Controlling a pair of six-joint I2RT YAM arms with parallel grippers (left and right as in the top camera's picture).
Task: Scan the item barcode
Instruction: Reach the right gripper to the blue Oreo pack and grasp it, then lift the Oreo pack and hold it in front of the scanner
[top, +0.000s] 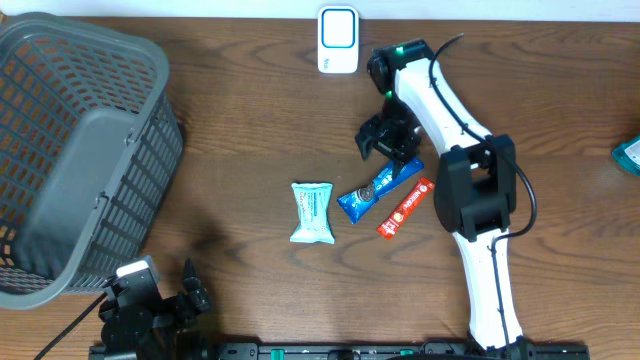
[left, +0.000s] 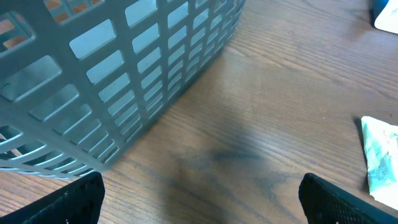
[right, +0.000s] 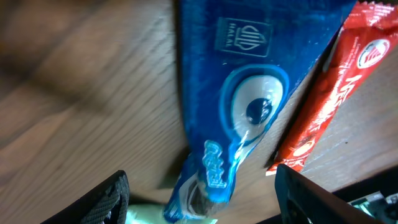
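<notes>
Blue snack wrapper (right: 249, 106) looks light, crinkly, slippery, so pinch across its width. Right gripper (right: 202, 196) straddles it, jaws apart, holding nothing.

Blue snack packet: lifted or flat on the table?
Flat on the table. The packet lies on the wood next to the red bar; the right gripper straddles it, fingers apart, not gripping.
</notes>
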